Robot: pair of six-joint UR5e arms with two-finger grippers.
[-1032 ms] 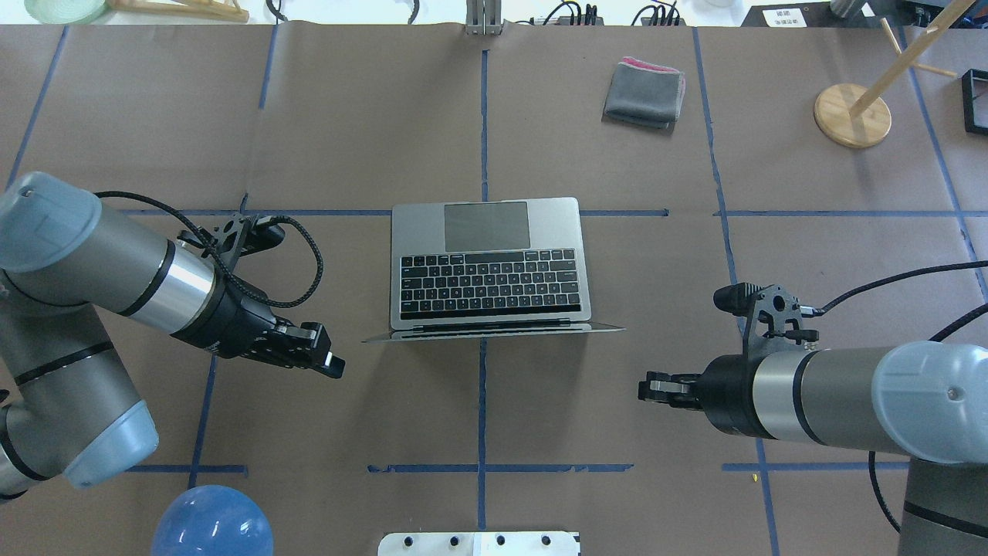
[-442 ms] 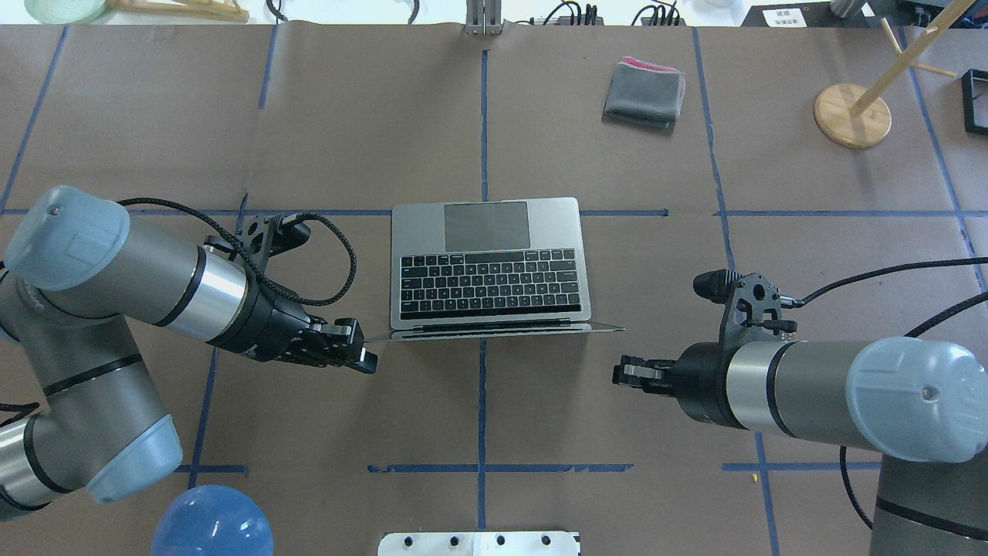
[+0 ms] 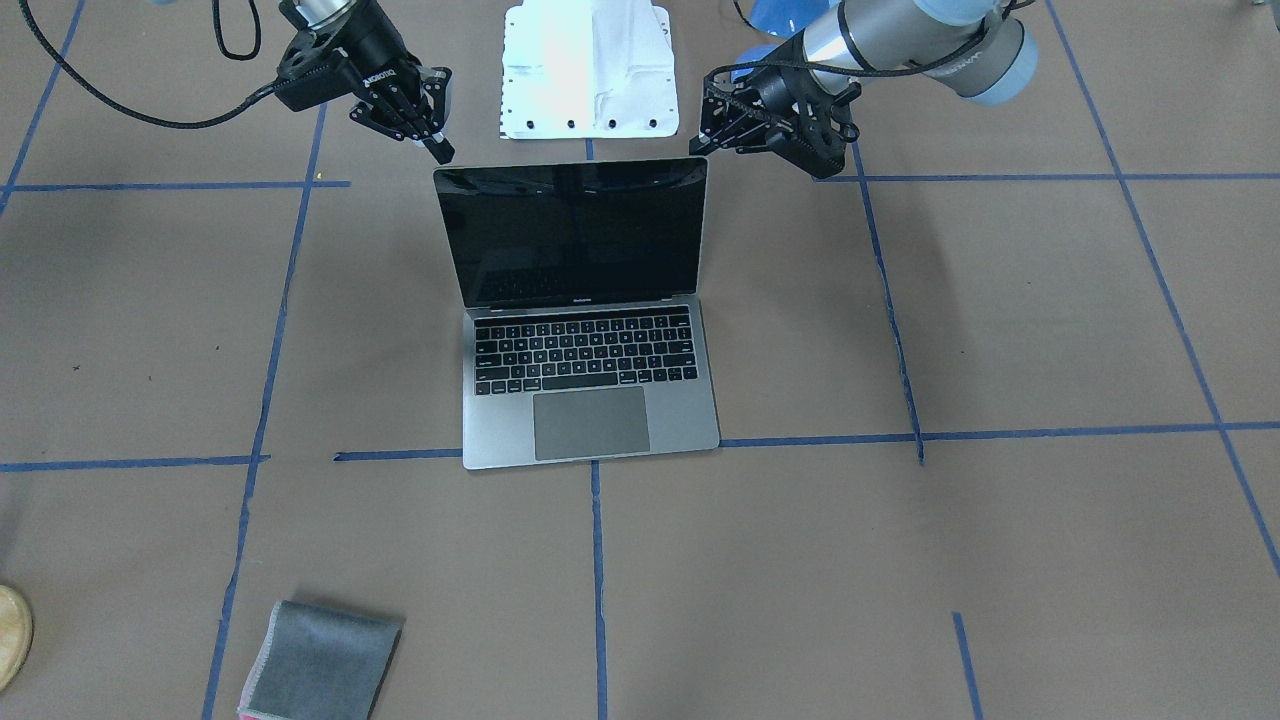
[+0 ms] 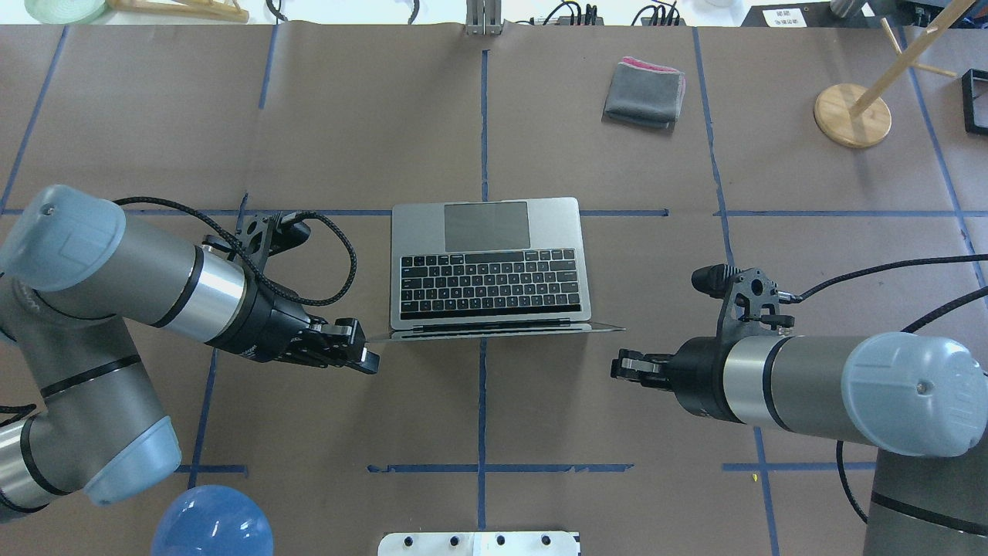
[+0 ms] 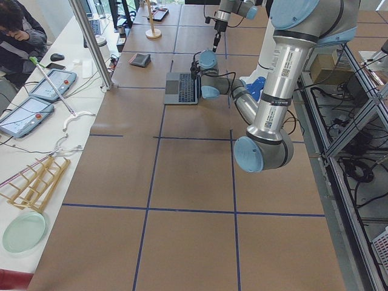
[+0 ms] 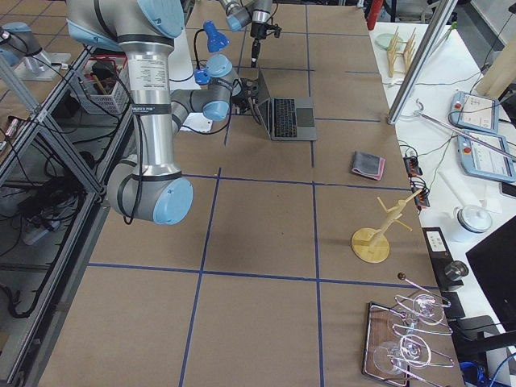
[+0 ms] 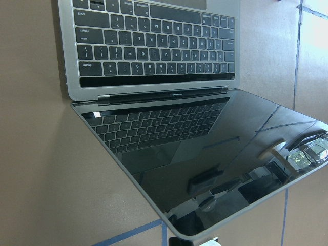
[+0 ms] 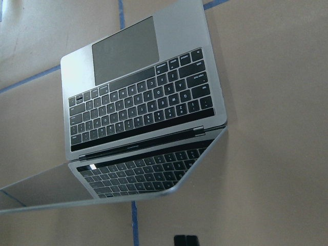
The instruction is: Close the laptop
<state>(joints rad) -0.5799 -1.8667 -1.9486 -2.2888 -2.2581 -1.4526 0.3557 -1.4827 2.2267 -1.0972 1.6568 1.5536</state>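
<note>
The space-grey laptop (image 4: 486, 262) stands open in the middle of the table, its black screen (image 3: 570, 235) upright and leaning slightly back toward the robot. It also shows in the left wrist view (image 7: 154, 46) and the right wrist view (image 8: 143, 102). My left gripper (image 4: 369, 361) is shut and empty, just behind the lid's top corner on my left, close to it. My right gripper (image 4: 616, 365) is shut and empty, just behind the lid's other top corner. I cannot tell if either touches the lid.
A folded grey cloth (image 4: 644, 93) lies far back right. A wooden stand (image 4: 851, 114) stands at the far right. A blue dome (image 4: 212, 521) and a white mounting plate (image 4: 478, 543) sit at the near edge by the robot base.
Both grippers have moved inward toward the laptop lid's top corners, the left one to the right and the right one to the left and forward. The laptop has not moved.
</note>
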